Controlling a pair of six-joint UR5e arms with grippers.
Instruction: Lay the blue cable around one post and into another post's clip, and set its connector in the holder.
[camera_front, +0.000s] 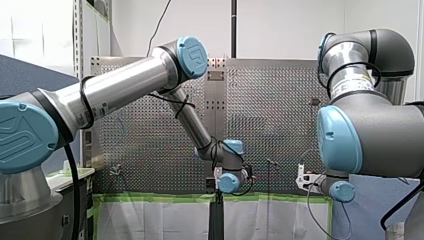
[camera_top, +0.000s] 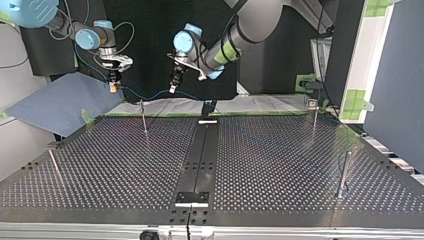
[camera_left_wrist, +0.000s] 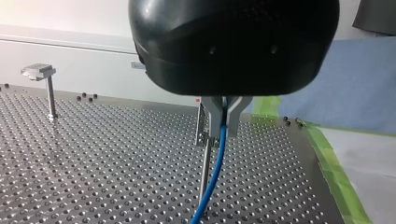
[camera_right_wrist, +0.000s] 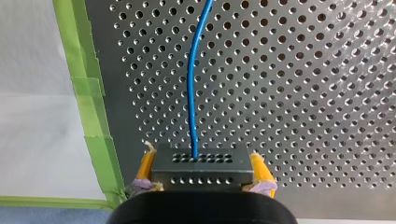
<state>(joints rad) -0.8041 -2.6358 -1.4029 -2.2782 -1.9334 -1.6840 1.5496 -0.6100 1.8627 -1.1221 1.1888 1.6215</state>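
In the right wrist view my right gripper (camera_right_wrist: 201, 173) is shut with its yellow pads on the dark connector block (camera_right_wrist: 201, 165). The blue cable (camera_right_wrist: 192, 93) runs out of the block over the perforated table. In the left wrist view my left gripper (camera_left_wrist: 224, 122) is shut on the blue cable (camera_left_wrist: 212, 177), which hangs down in front of a thin post (camera_left_wrist: 204, 158). In the top view my right gripper (camera_top: 114, 84) and my left gripper (camera_top: 173, 87) hover above the far edge, with the cable (camera_top: 150, 95) sagging between them. A post (camera_top: 143, 116) stands just below that sag.
More posts stand at the top view's right (camera_top: 314, 119), near right (camera_top: 344, 172) and near left (camera_top: 54, 165). A clip-topped post (camera_left_wrist: 41, 74) shows far off in the left wrist view. A black rail (camera_top: 199, 155) crosses the table's middle. Green tape (camera_right_wrist: 91, 107) lines the table's edge.
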